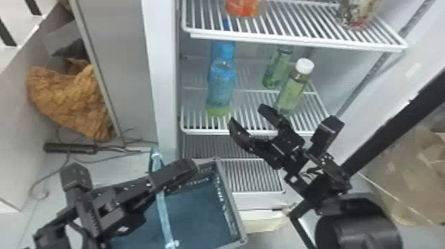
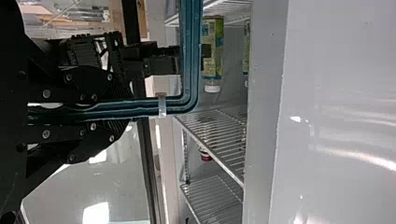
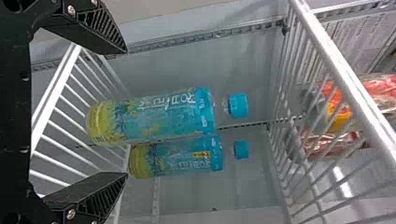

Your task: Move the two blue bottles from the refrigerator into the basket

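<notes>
Both blue bottles stand upright on a wire shelf (image 1: 195, 123) in the refrigerator (image 1: 164, 82), the front bottle (image 1: 221, 87) partly covering the rear bottle (image 1: 216, 49) from your head view. Your right gripper (image 1: 248, 116) has its jaws spread apart with nothing between them, near the shelf's front edge and apart from both bottles. Your left gripper (image 1: 177, 174) is clamped on the handle of the basket (image 1: 232, 207), low in front of the refrigerator.

In your right wrist view, each blue label carries white lettering and shades to yellow-green at the base; one also has a small yellow-orange patch. Light print runs along the basket's inside wall. On the same shelf, the white-capped green bottle (image 1: 291, 89) wears a pale green label.
</notes>
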